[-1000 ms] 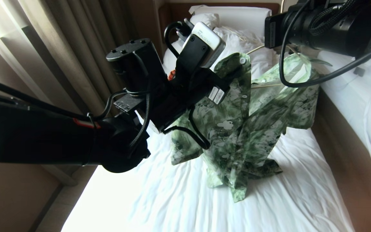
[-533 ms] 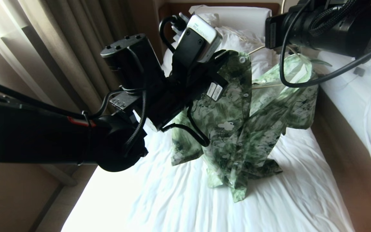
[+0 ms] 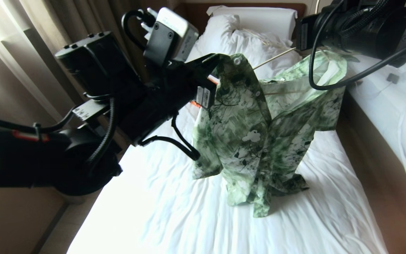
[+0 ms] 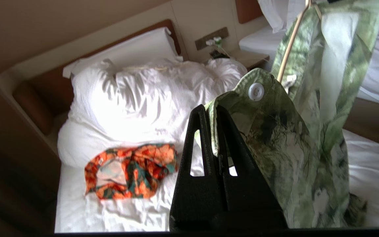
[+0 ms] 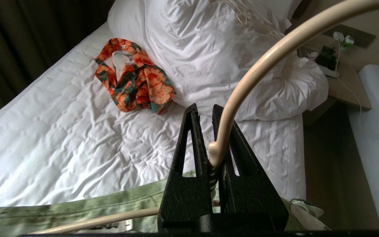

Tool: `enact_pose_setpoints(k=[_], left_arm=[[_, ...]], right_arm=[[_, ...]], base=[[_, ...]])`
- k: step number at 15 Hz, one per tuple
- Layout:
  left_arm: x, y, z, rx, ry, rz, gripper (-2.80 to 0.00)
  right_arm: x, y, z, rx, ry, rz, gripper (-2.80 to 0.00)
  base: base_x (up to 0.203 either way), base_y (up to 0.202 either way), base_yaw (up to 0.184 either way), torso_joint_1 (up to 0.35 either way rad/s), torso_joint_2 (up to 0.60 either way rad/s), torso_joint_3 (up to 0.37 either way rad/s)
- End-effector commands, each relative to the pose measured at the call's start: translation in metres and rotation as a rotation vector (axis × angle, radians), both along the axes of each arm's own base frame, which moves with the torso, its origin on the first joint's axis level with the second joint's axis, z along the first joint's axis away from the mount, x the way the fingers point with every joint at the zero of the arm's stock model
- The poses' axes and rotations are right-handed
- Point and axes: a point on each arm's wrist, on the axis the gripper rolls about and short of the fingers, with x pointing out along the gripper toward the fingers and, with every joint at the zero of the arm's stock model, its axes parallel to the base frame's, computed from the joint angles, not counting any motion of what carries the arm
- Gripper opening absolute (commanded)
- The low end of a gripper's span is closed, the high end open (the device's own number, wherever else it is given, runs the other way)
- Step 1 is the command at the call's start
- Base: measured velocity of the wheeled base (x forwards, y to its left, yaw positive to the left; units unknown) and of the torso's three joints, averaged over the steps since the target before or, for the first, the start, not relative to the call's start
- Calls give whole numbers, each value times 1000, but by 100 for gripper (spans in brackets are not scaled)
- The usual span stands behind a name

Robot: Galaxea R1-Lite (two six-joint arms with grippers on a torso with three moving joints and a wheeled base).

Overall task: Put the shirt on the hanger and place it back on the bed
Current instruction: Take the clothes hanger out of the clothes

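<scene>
The green flowered shirt (image 3: 252,134) hangs above the bed (image 3: 189,211), its hem resting crumpled on the sheet. My left gripper (image 3: 215,61) is shut on the shirt's neckline edge beside the top button; the left wrist view shows the fabric (image 4: 285,138) pinched between the gripper's (image 4: 209,110) fingers. The cream hanger (image 3: 271,58) runs under the far shoulder of the shirt. My right gripper (image 5: 204,110) is shut on the hanger (image 5: 258,70) at its twisted neck, with the hook curving away above it. The right arm (image 3: 347,24) is at the upper right of the head view.
An orange, black and teal garment (image 5: 133,82) lies near the bunched white duvet (image 3: 256,42) and the pillow at the headboard. A second white bed (image 3: 400,106) stands to the right across a narrow gap. Curtains (image 3: 48,53) hang on the left. A nightstand (image 5: 344,82) holds cables.
My left gripper closed on the shirt's neckline edge, then drew it up and to the left, pulling that panel away from the hanger. The right gripper has kept its grip.
</scene>
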Motion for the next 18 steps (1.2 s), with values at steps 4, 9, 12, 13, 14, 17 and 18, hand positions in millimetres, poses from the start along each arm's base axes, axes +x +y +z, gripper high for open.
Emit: enact_pose_setpoints(k=[4, 9, 12, 13, 14, 17, 18], left_arm=[[-42, 63, -28, -10, 159, 46, -280], [-64, 64, -53, -37, 289, -21, -280], [-73, 44, -85, 20, 410, -92, -280], [-71, 39, -98, 43, 458, -96, -280], [-66, 32, -110, 53, 495, -100, -280], [-46, 13, -127, 11, 477, -102, -280], [-39, 10, -128, -6, 464, -95, -280]], right_arm=[[14, 5, -6, -16, 5, -14, -280], [19, 9, -12, -37, 16, -14, -280], [18, 10, -12, -37, 16, -11, -280], [18, 10, -12, -36, 16, -10, -280], [18, 11, -12, -37, 18, -8, -280], [17, 12, -12, -37, 16, -3, -280], [17, 13, -12, -37, 16, -2, -280]], base=[[0, 0, 0, 0, 0, 0], [0, 0, 0, 0, 0, 0], [0, 0, 0, 0, 0, 0], [0, 0, 0, 0, 0, 0], [0, 0, 0, 0, 0, 0], [0, 0, 0, 0, 0, 0], [0, 0, 0, 0, 0, 0]])
